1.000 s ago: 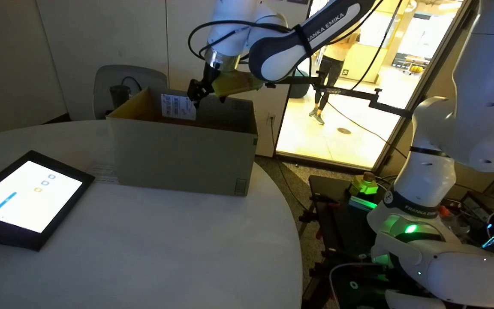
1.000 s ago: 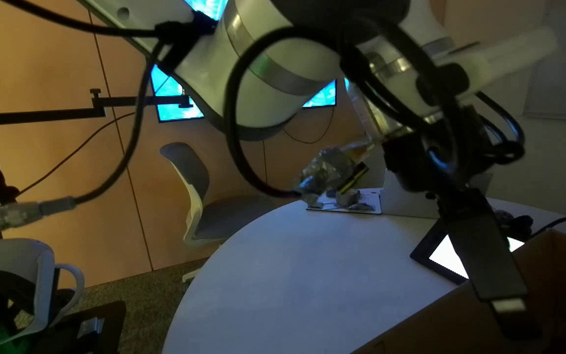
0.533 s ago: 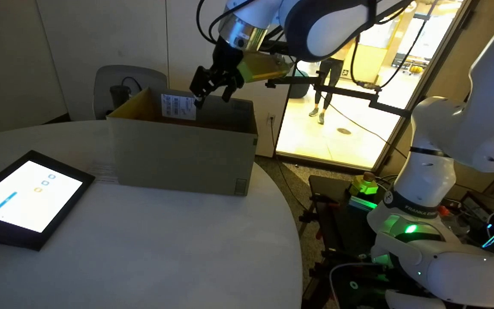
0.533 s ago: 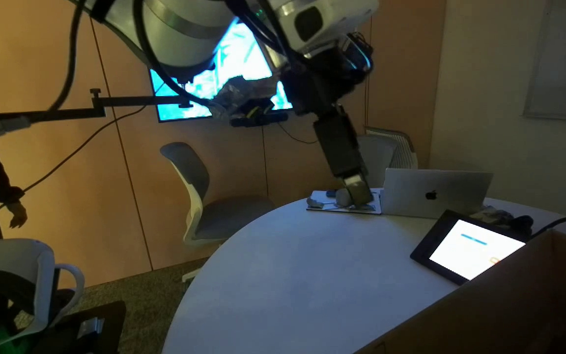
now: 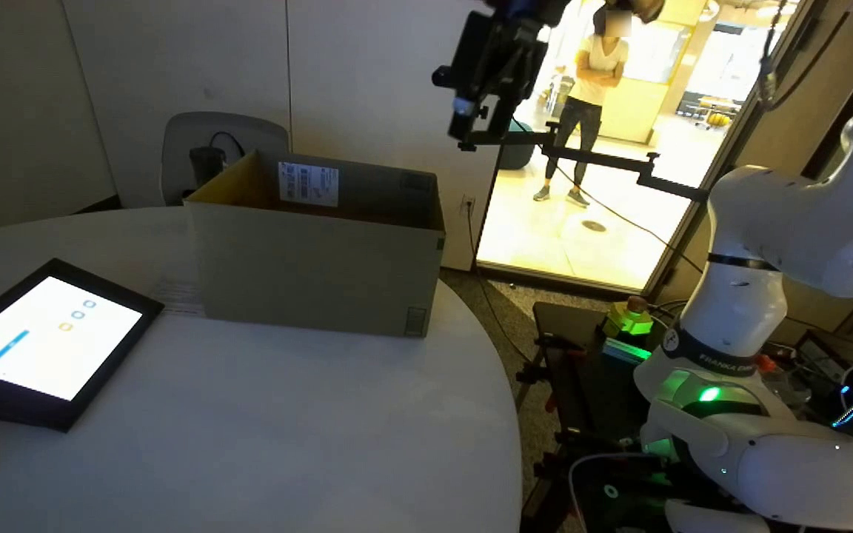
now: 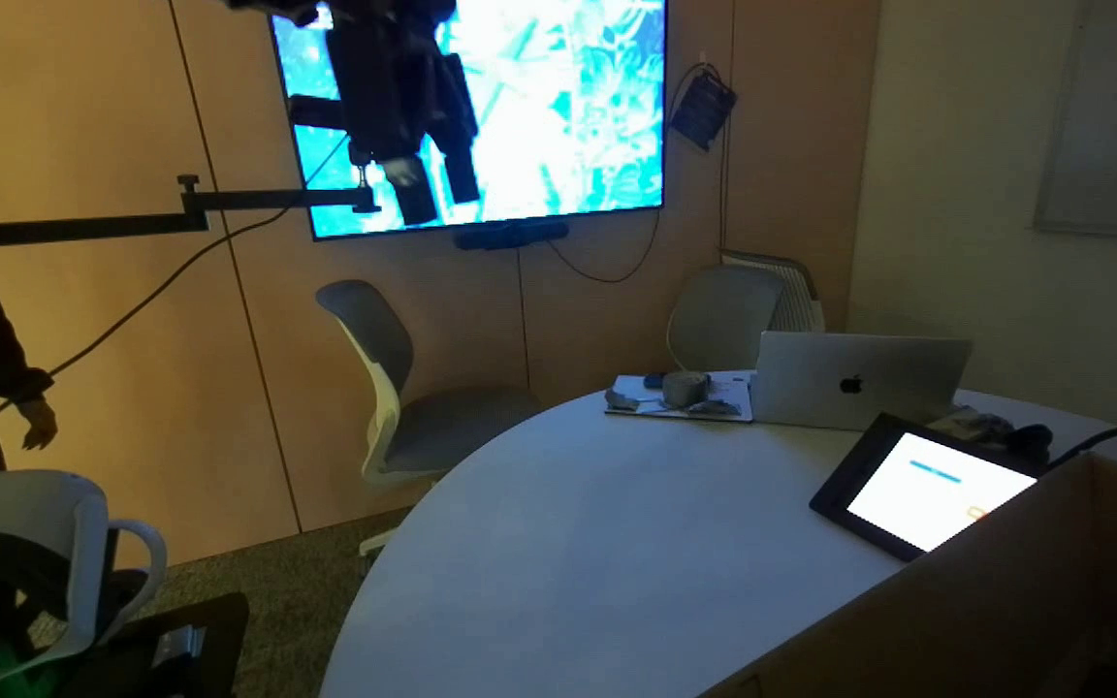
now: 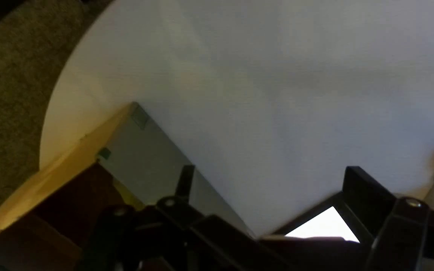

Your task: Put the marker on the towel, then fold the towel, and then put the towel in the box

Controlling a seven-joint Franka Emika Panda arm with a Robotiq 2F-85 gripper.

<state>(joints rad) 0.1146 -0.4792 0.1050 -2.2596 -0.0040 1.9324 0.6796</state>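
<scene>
Up high, the black two-fingered end effector (image 5: 480, 127) hangs well clear of everything, its dark fingers (image 7: 365, 194) spread wide apart, and the smooth white bench (image 7: 277, 113) shows right through the gap in the wrist view! Lower down stands the large brown cardboard box (image 5: 315, 274), upright, uncovered at the top, a white paper label (image 5: 308, 185) on an inner wall. And there, just inside one long wall, the wrist view catches a yellow-green sliver that looks like the soft cloth towel (image 7: 128, 195), most of it hidden! Near the box, tilted up on the bench, the black-framed rectangular tablet (image 5: 64, 333) glows white. Farther along comes a silver metal laptop (image 6: 859, 383), lid raised, next to a flat white board (image 6: 735, 390) bearing a grey rounded lump (image 6: 685, 388). A big cyan-lit wall screen (image 6: 568, 107) blazes beyond, and in an exterior view a person (image 5: 591, 96) in a pale top stands with arms folded.
</scene>
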